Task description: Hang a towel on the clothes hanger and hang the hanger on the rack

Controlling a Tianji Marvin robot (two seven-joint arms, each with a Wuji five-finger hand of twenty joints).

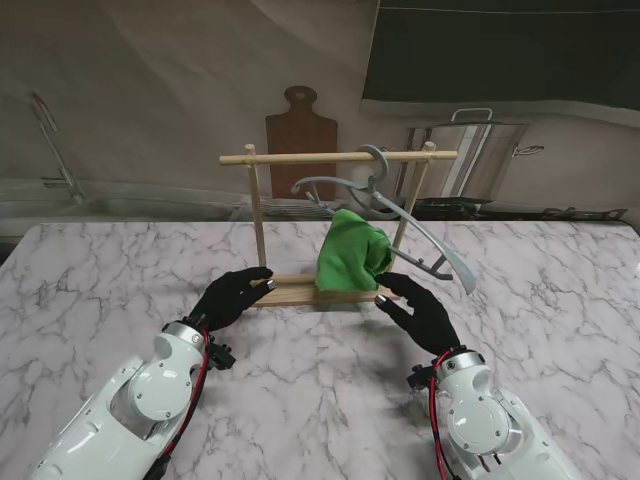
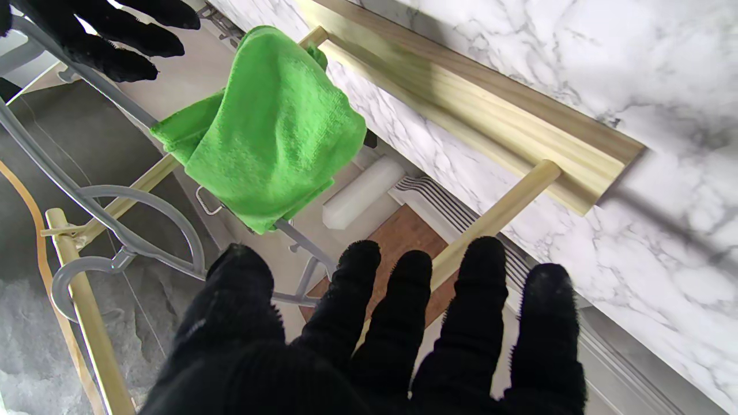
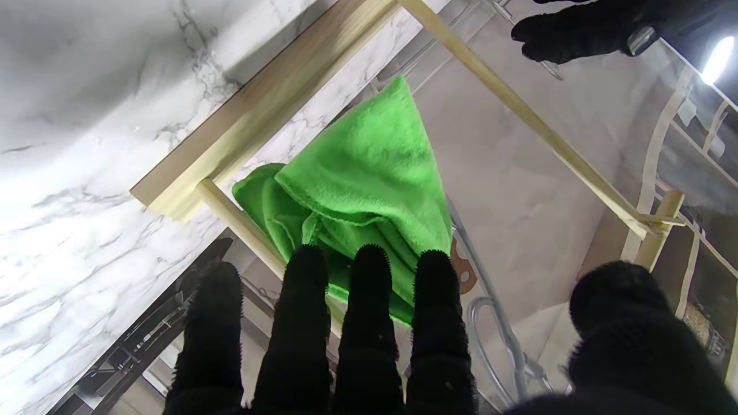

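Two black-gloved hands spread above a marble table (image 1: 100, 290), either side of a wooden rack (image 1: 262, 225) standing mid-table. Grey hanger (image 1: 400, 210) hooked on the rack's top rail, tilted down to the right, with a green towel (image 1: 352, 252) bunched over its lower bar. Left hand (image 1: 232, 295) empty, fingers apart, fingertips in the air in front of the rack; right hand (image 1: 420, 310) empty and spread, just beside the towel

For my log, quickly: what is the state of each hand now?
Left hand: open, holding nothing, in the air in front of the rack.
Right hand: open, holding nothing, near the green towel.
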